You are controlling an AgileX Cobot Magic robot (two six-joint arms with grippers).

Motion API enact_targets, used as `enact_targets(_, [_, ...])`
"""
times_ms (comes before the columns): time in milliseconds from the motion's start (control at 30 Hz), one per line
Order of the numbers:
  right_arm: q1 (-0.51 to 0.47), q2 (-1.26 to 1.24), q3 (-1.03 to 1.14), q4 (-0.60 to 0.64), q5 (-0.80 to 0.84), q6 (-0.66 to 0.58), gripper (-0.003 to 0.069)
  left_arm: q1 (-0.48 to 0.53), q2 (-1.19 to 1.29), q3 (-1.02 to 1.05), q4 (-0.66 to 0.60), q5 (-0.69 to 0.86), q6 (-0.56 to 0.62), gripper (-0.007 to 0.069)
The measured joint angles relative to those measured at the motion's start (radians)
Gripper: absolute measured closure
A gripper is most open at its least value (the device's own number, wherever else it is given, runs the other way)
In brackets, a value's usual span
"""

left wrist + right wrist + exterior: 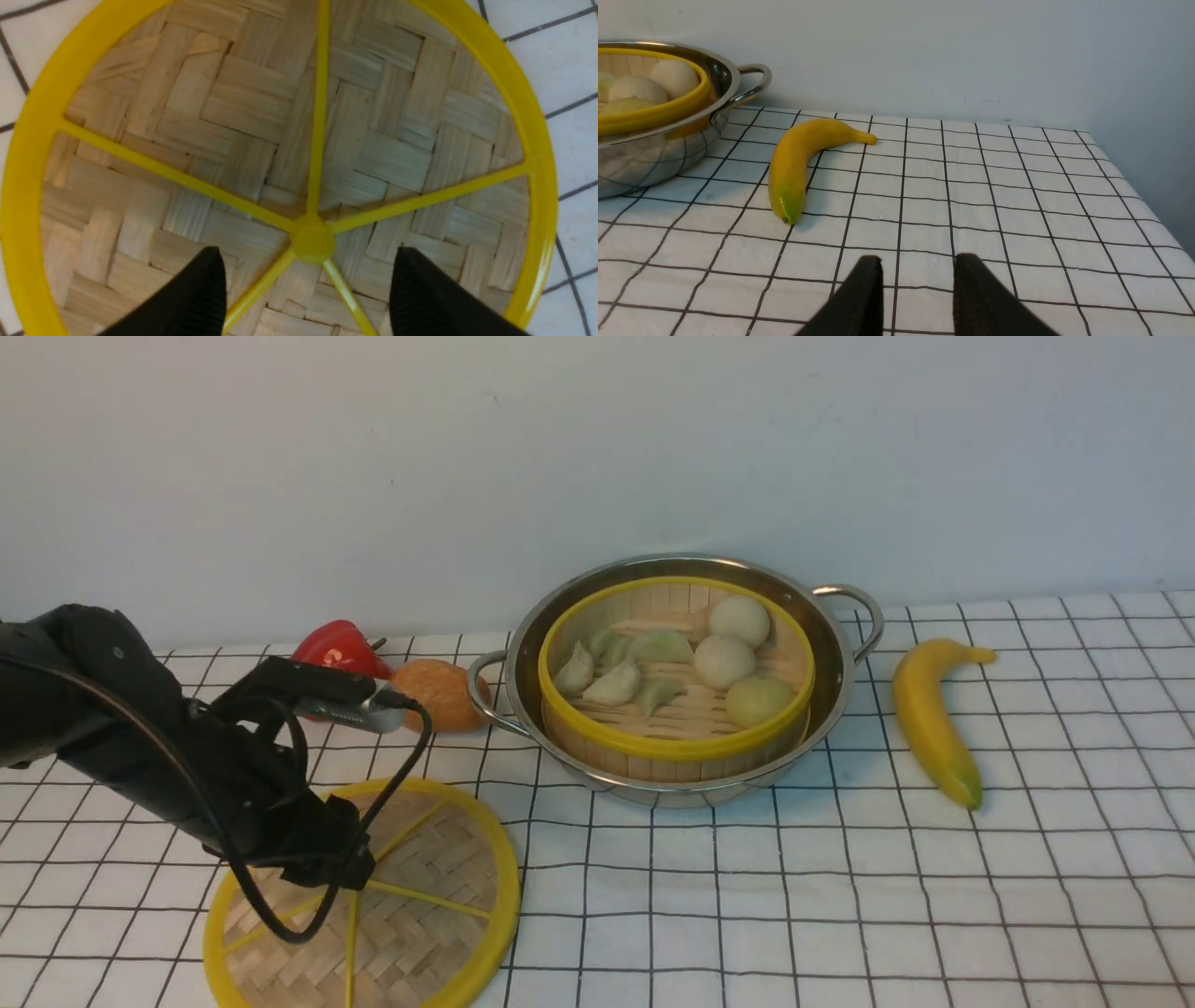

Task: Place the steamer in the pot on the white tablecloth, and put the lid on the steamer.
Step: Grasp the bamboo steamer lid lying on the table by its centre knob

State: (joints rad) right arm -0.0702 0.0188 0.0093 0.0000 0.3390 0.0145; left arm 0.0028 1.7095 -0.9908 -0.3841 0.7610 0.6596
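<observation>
Lid (pixel 439 887): round woven bamboo; slatted steamer (pixel 672 748) inside shiny steel pot (pixel 834 653).

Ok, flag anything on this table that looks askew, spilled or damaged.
Nothing stands out. The steamer sits inside the pot with its buns all inside, nothing spilled on the white tablecloth. The lid lies flat on the cloth, intact, below the open left pincer; it is simply not on the steamer yet.

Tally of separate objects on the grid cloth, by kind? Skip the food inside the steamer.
Shiny steel two-handled pot: 1
Yellow-rimmed bamboo steamer basket: 1
Flat woven yellow-rimmed lid: 1
Yellow banana: 1
Red pepper: 1
Orange-brown round food item: 1
Total: 6
</observation>
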Motion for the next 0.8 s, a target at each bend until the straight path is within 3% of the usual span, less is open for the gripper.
enact_targets(200, [0.0,0.0,0.0,0.0,-0.001,0.003,0.0419,-0.009,0.04,0.0,-0.096,-0.014,0.097,0.0257])
enact_targets(400, [0.0,0.0,0.0,0.0,-0.002,0.003,0.0419,-0.039,0.052,0.0,-0.074,-0.034,0.115,0.033])
enact_targets(800, [0.0,0.0,0.0,0.0,-0.002,0.003,0.0419,-0.042,0.056,-0.004,0.031,-0.029,-0.032,0.0469])
